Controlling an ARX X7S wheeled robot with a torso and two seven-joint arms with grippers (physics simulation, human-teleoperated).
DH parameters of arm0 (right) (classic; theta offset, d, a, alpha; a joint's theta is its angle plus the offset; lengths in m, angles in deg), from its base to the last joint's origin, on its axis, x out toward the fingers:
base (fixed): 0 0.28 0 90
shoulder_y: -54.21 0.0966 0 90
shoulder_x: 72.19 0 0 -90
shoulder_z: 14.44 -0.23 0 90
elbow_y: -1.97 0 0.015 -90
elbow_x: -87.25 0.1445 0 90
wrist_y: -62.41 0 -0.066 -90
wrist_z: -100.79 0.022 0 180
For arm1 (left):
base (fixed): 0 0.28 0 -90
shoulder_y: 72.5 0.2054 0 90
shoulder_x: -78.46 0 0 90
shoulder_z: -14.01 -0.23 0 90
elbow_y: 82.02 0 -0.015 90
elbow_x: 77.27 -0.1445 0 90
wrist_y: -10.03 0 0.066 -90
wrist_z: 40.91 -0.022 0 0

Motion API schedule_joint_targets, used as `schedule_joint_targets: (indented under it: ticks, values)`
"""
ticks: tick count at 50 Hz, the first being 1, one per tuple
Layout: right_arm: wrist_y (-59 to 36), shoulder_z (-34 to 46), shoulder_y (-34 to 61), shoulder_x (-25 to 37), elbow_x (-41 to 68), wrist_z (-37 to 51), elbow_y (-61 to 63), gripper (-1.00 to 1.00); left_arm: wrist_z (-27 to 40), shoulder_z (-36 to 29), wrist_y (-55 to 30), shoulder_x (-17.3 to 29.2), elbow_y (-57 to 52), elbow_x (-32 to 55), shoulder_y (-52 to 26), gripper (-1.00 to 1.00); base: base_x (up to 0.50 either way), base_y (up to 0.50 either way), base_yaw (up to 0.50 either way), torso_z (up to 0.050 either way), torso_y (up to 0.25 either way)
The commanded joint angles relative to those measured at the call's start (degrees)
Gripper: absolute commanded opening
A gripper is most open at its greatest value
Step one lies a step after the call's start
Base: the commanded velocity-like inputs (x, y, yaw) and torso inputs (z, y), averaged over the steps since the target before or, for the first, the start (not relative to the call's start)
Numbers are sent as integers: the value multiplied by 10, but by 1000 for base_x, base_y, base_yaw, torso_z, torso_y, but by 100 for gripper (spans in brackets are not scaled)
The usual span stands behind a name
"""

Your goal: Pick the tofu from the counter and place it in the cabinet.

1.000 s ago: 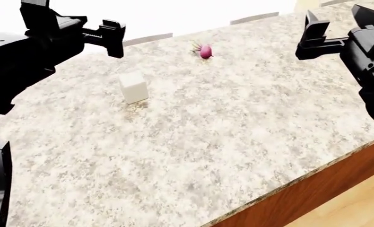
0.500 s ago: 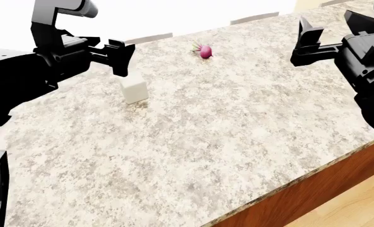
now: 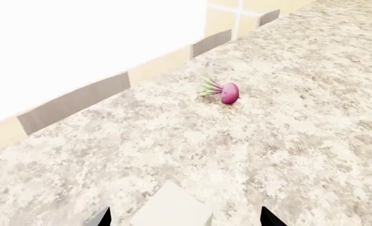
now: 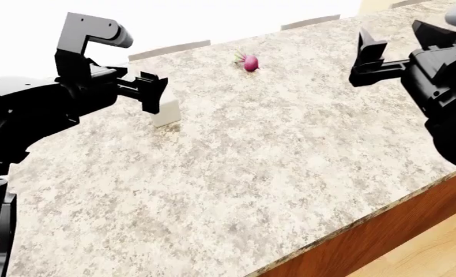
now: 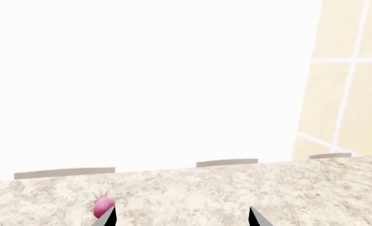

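Tofu unlabelled, beside left gripper

Both arms: matte black, blocky angular housings, no visible cables, screws or markings. Left arm carries a black L-shaped bracket with a rounded end on top of its wrist. Left black two-fingered tool: flat squared finger plates. Right black two-fingered tool: same build. Wrist cameras show only pointed black fingertips.
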Motion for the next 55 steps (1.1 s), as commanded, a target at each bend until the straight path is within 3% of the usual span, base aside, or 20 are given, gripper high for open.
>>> schedule_joint_targets:
  ticks: [1, 15, 55]
  values:
    - [7, 3, -6, -2, -3, -2, -4, 100, -8, -14, 7, 0, 7, -5, 5, 100, 0, 0, 0, 0, 0]
    - [9, 9, -6, -6, -4, -4, -7, 100, -4, -19, 21, -1, 35, -16, 14, 100, 0, 0, 0, 0, 0]
    - [37, 8, -25, -16, -8, -10, -29, 100, -42, -116, 119, -38, 146, -94, 23, 100, 0, 0, 0, 0, 0]
